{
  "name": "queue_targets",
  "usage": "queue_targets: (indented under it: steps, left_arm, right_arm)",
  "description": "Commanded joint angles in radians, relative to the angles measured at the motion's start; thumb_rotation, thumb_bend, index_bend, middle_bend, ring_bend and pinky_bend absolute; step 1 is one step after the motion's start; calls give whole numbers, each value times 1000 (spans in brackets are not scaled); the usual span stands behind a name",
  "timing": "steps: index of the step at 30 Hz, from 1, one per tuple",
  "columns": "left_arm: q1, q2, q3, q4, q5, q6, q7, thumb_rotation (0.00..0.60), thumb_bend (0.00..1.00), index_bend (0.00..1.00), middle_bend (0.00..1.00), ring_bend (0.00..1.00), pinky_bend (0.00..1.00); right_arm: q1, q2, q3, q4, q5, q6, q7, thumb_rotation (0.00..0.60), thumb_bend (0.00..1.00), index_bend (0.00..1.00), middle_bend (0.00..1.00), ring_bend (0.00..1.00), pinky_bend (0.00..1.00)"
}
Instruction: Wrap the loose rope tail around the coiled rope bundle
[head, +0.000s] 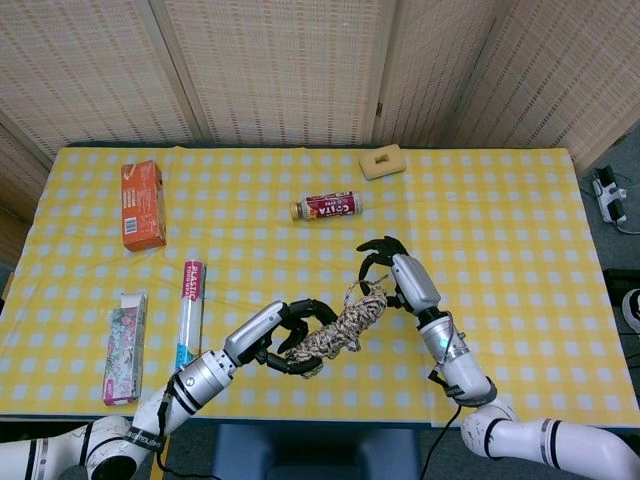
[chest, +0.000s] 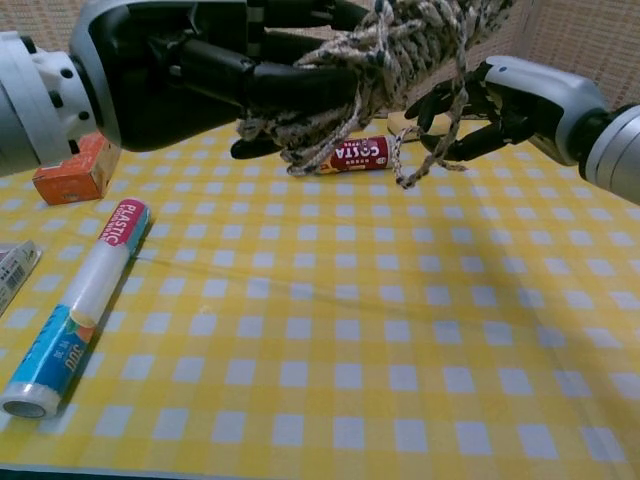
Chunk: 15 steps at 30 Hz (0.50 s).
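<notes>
Left hand (head: 285, 337) grips the speckled, knotty coiled rope bundle (head: 340, 328); right hand (head: 397, 275) pinches its loose rope tail (chest: 420, 150) just beside.

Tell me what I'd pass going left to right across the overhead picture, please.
Floral box → orange box → plastic wrap roll → left hand → coiled rope bundle → right hand. The Costa bottle and the beige block overlap these in the order, so I left them out.
</notes>
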Motion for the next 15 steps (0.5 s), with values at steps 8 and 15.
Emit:
queue_targets:
  steps: [8, 15]
  left_arm:
    - [-69, -32, 66, 64, -2, -12, 168, 600, 750, 767, 772, 781, 855]
    - [-88, -47, 72, 90, -98, 0, 249, 600, 750, 767, 772, 780, 855]
  right_arm:
    - [37, 29, 56, -115, 53, -15, 6, 600, 456, 653, 268, 139, 29]
    - [16, 71, 54, -153, 16, 2, 54, 600, 455, 652, 271, 141, 29]
